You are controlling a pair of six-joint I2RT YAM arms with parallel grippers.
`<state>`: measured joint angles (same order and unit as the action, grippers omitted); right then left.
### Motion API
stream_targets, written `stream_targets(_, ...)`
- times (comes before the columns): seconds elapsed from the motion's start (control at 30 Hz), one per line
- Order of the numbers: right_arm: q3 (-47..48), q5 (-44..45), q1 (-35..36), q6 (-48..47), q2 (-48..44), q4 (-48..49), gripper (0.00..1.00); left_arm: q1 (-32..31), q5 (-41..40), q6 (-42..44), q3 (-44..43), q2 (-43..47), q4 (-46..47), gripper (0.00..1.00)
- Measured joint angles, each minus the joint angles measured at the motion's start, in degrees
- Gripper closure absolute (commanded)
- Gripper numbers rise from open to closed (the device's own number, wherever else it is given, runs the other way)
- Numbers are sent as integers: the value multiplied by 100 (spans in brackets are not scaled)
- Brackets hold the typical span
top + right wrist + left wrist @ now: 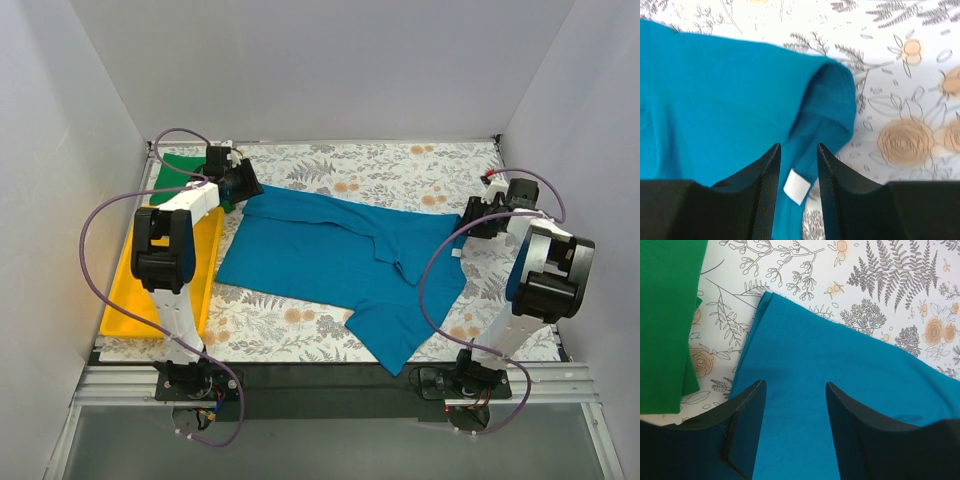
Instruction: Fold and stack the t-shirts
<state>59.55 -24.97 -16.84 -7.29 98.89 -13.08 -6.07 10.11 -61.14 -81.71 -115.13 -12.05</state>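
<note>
While the teal t-shirt lies flat for folding, the left arm's jaws are held open and the right arm's are closing over its opposite ends.

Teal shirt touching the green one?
Apart. The left wrist view shows a strip of patterned tablecloth between the teal shirt edge and the green shirt.

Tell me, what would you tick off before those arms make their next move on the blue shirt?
1. Left gripper open: ok, jaws apart over the teal shirt corner.
2. Right gripper closing: ok, jaws apart either side of the white label.
3. Teal shirt fully folded: not ok, it lies spread wide.
4. Green shirt clear of the teal shirt: ok, patterned tablecloth shows between them.
5. Green shirt neatly folded: cannot tell, the left arm hides most of it.
</note>
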Motion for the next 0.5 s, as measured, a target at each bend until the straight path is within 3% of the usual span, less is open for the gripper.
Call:
stream_targets(0.47,732,-496,9,205,927,92,61,0,177,-55,-372,-457,24,51)
stream_targets(0.5,754,-525,9,225,968,94,67,0,195,-61,-385,-509,20,52)
